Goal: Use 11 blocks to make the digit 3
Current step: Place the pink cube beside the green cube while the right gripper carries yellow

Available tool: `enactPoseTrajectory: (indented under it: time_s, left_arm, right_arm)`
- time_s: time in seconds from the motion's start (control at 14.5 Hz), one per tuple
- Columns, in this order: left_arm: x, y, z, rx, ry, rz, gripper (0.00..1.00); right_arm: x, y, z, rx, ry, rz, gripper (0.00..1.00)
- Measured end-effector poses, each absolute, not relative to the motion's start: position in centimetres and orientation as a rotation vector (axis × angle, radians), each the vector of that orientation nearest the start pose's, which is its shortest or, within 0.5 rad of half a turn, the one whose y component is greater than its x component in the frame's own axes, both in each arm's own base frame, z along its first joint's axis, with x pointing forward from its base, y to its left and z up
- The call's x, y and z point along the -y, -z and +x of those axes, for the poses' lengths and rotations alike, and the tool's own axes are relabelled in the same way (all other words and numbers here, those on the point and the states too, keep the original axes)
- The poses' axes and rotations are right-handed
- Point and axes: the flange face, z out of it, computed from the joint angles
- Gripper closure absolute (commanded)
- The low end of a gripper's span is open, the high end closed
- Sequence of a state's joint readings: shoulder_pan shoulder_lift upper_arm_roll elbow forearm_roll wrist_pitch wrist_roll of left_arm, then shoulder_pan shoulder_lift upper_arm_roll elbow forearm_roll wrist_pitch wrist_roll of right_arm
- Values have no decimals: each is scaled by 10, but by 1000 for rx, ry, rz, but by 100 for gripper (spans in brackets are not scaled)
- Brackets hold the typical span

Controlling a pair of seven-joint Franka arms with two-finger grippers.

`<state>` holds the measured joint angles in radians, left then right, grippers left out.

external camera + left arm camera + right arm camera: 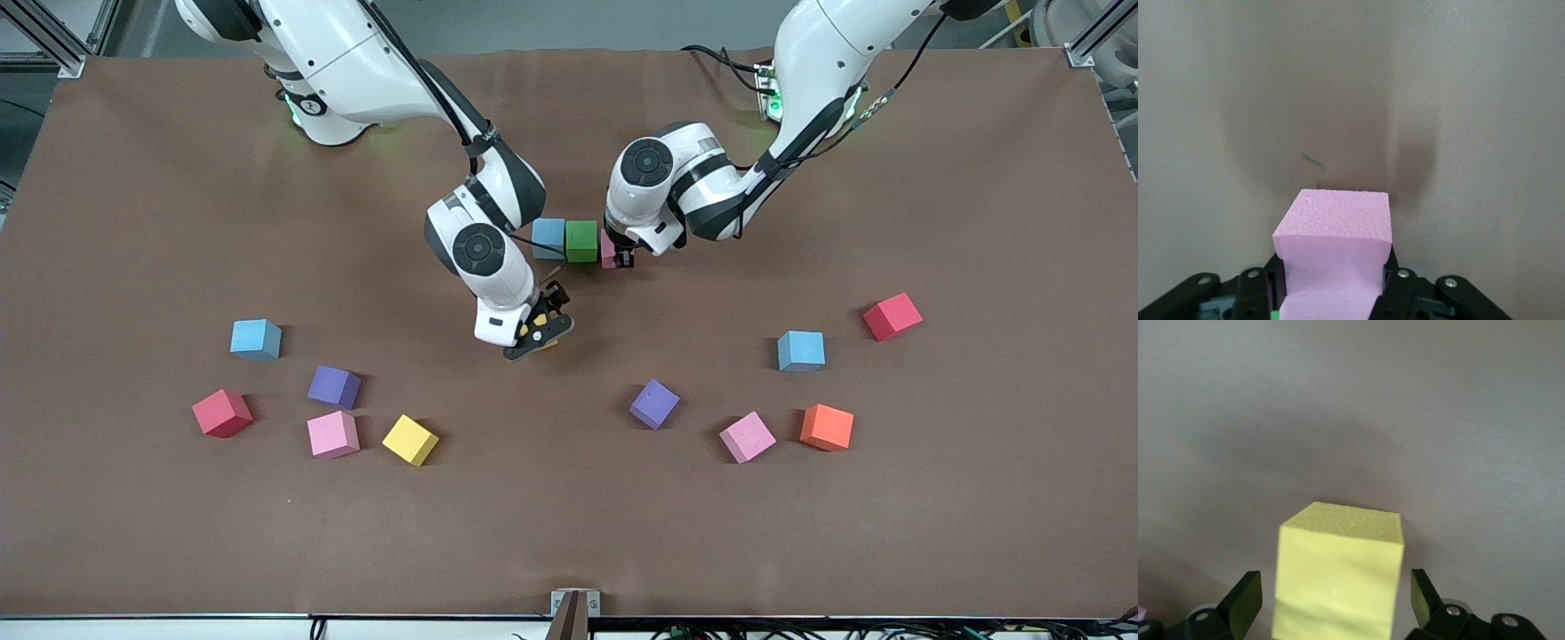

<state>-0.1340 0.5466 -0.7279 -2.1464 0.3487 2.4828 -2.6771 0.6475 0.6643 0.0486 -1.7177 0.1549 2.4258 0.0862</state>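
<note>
Jaws of the left gripper clamped a pink block beside the green block in the row mid-bench. Right gripper jaws stood apart around a yellow block, not gripping.

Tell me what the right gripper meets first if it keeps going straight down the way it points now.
The right gripper points down at the table, fingers open either side of a yellow block. Going down, it would probably meet bare tabletop around that block first; remaining height is unclear.

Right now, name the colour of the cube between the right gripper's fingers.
Yellow foam cube; right wrist view.
</note>
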Motion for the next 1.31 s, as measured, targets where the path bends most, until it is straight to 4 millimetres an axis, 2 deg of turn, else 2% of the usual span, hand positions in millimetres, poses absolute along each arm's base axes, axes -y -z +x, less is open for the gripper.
enactPoseTrajectory:
  time_s: [0.14,0.28,0.62,0.89,1.1,1.31]
  left_arm:
    - [431,-202,359,-2282,227,2234,80]
    - [432,-201,355,-2277,229,2243,80]
    - [434,-201,348,-2278,241,2230,80]
    - [434,-201,347,-2278,242,2226,79]
    - [434,-201,347,-2277,243,2226,79]
    - [435,-201,347,-2276,243,2227,79]
  right_arm:
    - [-431,-205,524,711,9,-2913,61]
    - [-429,-205,527,699,24,-2913,75]
    - [-422,-205,534,648,31,-2930,77]
    - [-419,-205,532,386,4,-2978,77]
    - [-422,-206,512,225,-64,-3013,77]
    - [-432,-207,482,165,-153,-3048,77]
